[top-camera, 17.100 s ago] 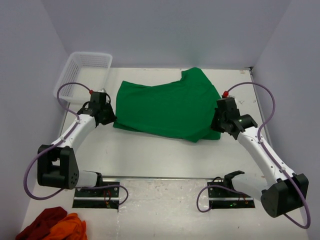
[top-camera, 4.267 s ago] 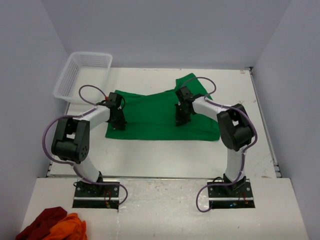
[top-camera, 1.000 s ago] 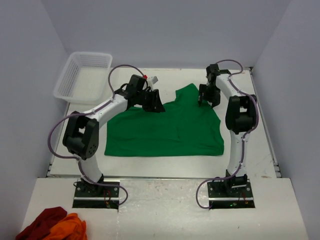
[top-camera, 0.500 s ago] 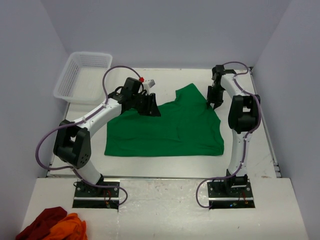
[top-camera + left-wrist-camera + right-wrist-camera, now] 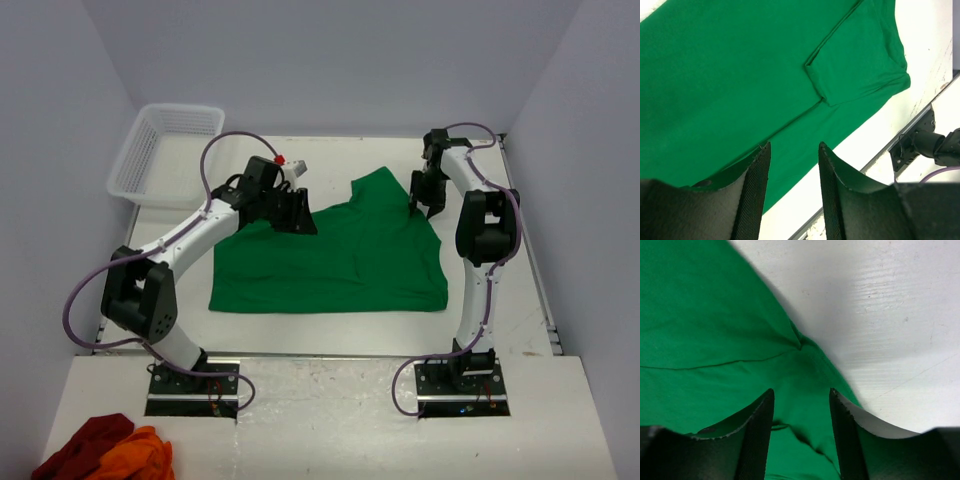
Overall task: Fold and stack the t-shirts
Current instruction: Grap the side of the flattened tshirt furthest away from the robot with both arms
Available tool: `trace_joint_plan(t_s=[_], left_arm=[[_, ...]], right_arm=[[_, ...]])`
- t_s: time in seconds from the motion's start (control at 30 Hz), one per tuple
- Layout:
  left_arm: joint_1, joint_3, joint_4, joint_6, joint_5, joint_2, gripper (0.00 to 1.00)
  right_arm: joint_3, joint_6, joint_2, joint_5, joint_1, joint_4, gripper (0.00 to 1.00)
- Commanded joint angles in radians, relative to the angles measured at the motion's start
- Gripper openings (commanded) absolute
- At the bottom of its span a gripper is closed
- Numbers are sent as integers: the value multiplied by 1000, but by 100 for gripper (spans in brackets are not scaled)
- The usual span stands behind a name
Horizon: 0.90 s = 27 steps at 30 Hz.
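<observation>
Left wrist view: the left pincer (image 5: 793,147) is spread and empty, hovering over the green t-shirt (image 5: 715,75). The right pincer (image 5: 801,392) is likewise spread and grips nothing, at the garment's far right edge. The t-shirt lies spread on the table (image 5: 330,330), one sleeve (image 5: 855,65) turned in over the body. Assessment: early stage, main folds outstanding, nothing stacked. A white basket (image 5: 165,150) stands apart at far left.

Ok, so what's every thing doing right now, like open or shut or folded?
green t-shirt, lying flat, one sleeve folded over it.
left gripper, open, holding nothing.
right gripper, open, holding nothing.
basket, empty.
red and orange cloths, bunched in a heap.
</observation>
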Motion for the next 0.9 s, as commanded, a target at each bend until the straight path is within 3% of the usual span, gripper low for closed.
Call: trace_joint_plan(t_s=[0.0, 0.1, 0.2, 0.23, 0.53, 0.6, 0.73, 0.87], left_arm=[[3, -19, -7, 20, -25, -62, 45], [3, -26, -5, 6, -53, -40, 45], [-5, -19, 24, 2, -4, 19, 45], [-6, -8, 30, -6, 30, 36, 44], [-104, 58, 136, -55, 82, 188, 25], [-109, 53, 141, -64, 56, 199, 21], [-107, 52, 107, -69, -62, 202, 0], [-104, 79, 49, -60, -162, 204, 0]], right_arm=[[21, 4, -1, -17, 1, -36, 52], [-9, 13, -5, -45, 3, -40, 50], [-45, 21, -31, -54, 3, -9, 37], [-42, 20, -31, -54, 3, -12, 29], [-63, 21, -48, -60, 1, 23, 1], [-63, 24, -53, -57, 4, 28, 0], [-86, 35, -93, -28, 17, 74, 0], [-152, 53, -177, -5, 41, 135, 0]])
